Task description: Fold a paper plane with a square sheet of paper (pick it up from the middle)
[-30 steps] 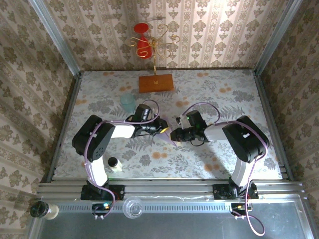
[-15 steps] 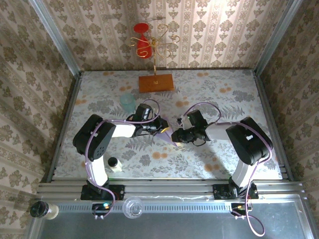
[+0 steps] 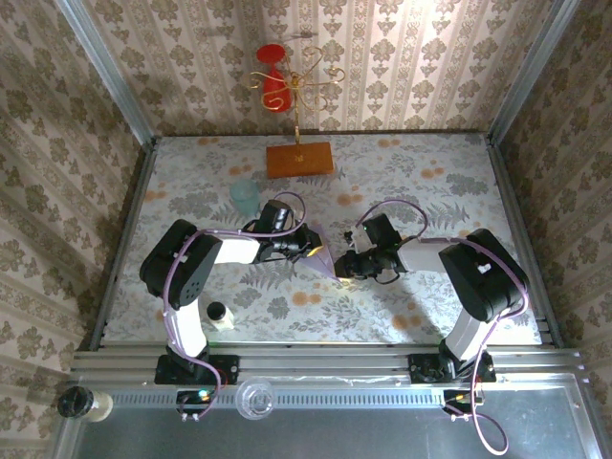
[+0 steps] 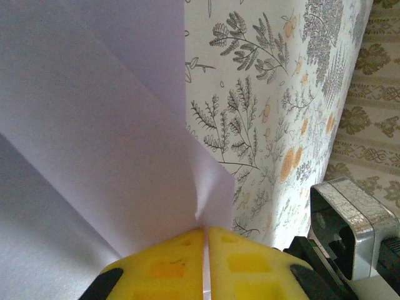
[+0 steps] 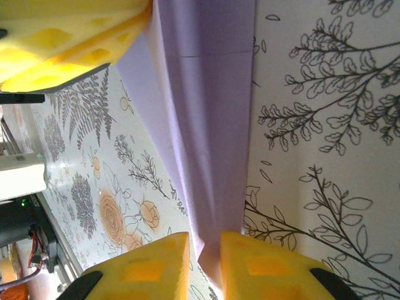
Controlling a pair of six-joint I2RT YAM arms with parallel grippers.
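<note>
Far left on the counter (image 3: 182, 182), near the front edge, a small white bottle (image 3: 218, 314). Farther back, a pale teal cup (image 3: 245, 198), near the left arm and within reach of a careless elbow swing.

Left gripper (image 4: 205, 234): clenched on the square sheet of paper (image 4: 94, 125), yellow pads pressed flat together on a creased corner. Sheet pale lilac, already partly folded, stretched between the two grippers at the middle of the counter. Impossible to tell whether lifted clear of the surface or resting on it.

Farther back, near centre, an orange-brown wooden board (image 3: 299, 159), well apart from the work.

Right gripper (image 5: 205, 250): pads a narrow gap apart, astride the folded edge of the sheet. Cannot tell whether pinching or merely straddling.

Judged as mid-fold, far from a finished dart.

Hazards from here:
- A tear at the left pinch, if pulled apart along the sheet.
- A crooked crease, if pressed down before alignment of the edges.
- A slip out of the right side in case of a loose hold there, with the sheet left dangling from one corner and the folds free to spring open.

Thin paper, little stiffness, easily crumpled by any sideways drag across the patterned counter.
</note>
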